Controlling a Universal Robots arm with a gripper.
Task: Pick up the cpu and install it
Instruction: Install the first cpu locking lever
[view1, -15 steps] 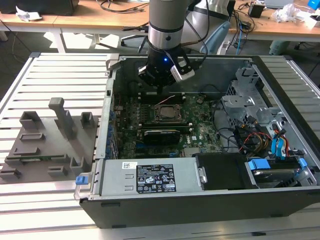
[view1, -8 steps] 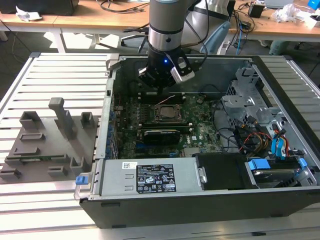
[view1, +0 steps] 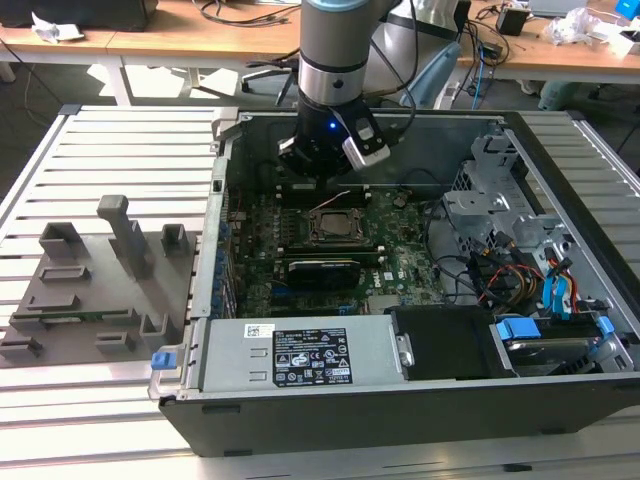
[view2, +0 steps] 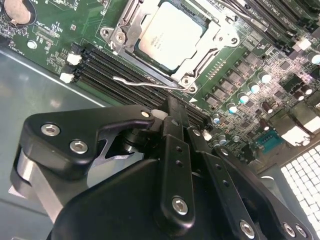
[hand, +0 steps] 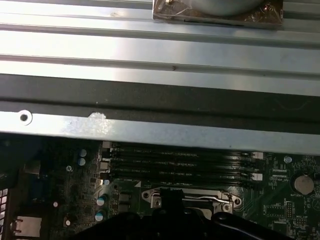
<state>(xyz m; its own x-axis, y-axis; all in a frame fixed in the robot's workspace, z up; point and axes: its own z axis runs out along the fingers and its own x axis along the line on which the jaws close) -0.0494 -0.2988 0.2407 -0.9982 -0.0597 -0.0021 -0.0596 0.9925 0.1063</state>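
Inside the open computer case (view1: 420, 400), the cpu (view2: 170, 35) sits flat in its socket on the green motherboard (view1: 400, 250), silver top showing. Just above it hangs the black gripper (view2: 172, 112), fingers drawn together and holding nothing, near the memory slots (view2: 130, 75).

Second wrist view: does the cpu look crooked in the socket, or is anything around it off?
Only the lever stands out. The cpu lies flat and square inside the socket frame, edges parallel to it, and the thin metal lever sticks out unlatched from the frame's corner over the memory slots. The gripper is above those slots, apart from the chip.
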